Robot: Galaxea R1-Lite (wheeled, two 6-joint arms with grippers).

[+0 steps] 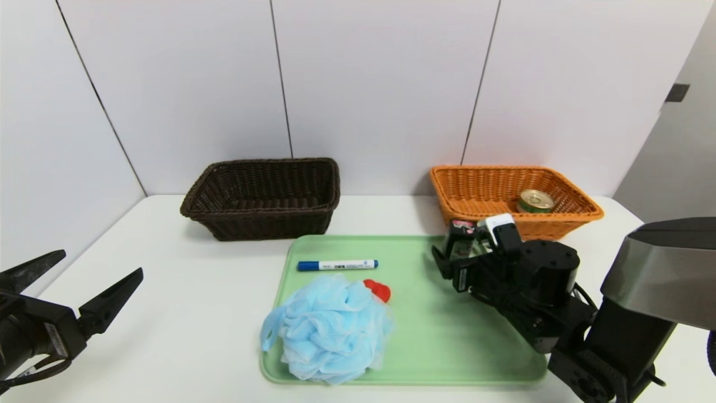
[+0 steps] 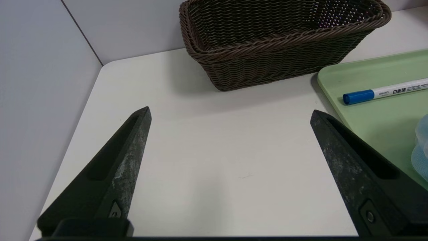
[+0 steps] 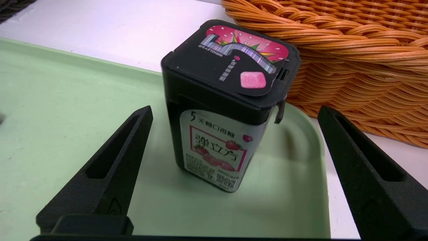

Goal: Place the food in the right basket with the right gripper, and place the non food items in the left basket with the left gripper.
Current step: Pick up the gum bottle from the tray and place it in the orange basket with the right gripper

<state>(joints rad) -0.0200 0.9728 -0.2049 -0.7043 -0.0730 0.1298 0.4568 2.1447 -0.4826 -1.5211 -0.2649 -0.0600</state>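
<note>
though dark basket (image 1: pixel 263 197) bare, tin (image 1: pixel 535 201) inside orange basket (image 1: pixel 475 190)

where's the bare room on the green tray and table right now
Free: the tray between the bath pouf and right gripper; the table ahead of the left gripper, before the dark basket. Crowded: marker, pouf and duck together; black container by the orange basket.
</note>
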